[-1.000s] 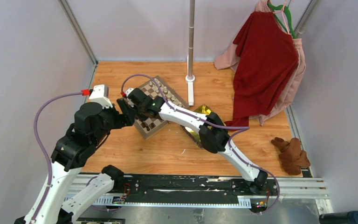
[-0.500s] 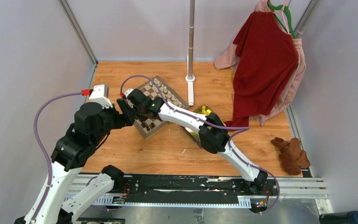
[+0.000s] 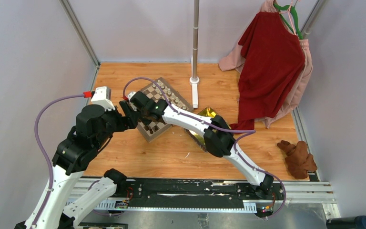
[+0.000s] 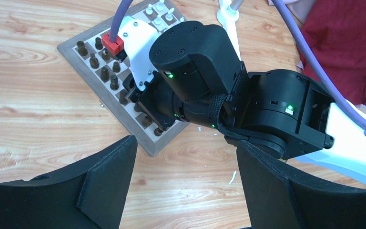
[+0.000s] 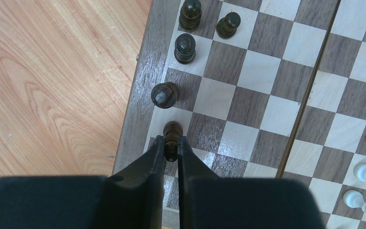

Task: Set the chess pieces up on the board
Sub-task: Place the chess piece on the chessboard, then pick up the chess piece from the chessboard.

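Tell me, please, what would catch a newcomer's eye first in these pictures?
The right gripper pinching a dark piece on an edge square of the board draws the eye first. The open left gripper hovers close by, facing the right wrist. A red garment hangs at the table's far right.

1 board (image 5: 262, 71), 1 tray (image 3: 208, 112), 1 pole (image 3: 195, 38).
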Tool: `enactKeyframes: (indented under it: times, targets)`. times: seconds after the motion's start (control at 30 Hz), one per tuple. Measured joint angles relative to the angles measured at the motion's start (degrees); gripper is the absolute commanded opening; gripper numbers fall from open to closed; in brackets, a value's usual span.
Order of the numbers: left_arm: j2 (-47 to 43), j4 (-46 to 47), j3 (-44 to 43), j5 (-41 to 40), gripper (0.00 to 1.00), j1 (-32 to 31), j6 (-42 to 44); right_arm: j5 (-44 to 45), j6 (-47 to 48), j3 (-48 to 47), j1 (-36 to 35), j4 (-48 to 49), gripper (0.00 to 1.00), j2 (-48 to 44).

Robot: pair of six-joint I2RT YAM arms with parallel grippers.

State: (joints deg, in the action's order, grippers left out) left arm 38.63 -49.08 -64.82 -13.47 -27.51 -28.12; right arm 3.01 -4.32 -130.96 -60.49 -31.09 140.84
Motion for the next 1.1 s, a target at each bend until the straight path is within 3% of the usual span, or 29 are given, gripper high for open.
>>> enactKeyframes:
  times: [0.1, 0.27, 1.1]
  targets:
    - [0.04, 0.0, 0.0, 0.0, 0.83, 0.0, 0.0, -0.02, 0.35, 0.13, 0.0, -0.17, 0.26, -0.11]
    - [0.15, 0.0, 0.0, 0.0, 0.83, 0.0, -0.22, -0.31, 0.87, 0.44, 0.0, -0.28, 0.33, -0.11]
    - [0.15, 0.0, 0.76, -0.74, 0.83, 0.0, -1.05, -5.14, 1.75, 7.13, 0.28, 6.95, 0.37, -6.08]
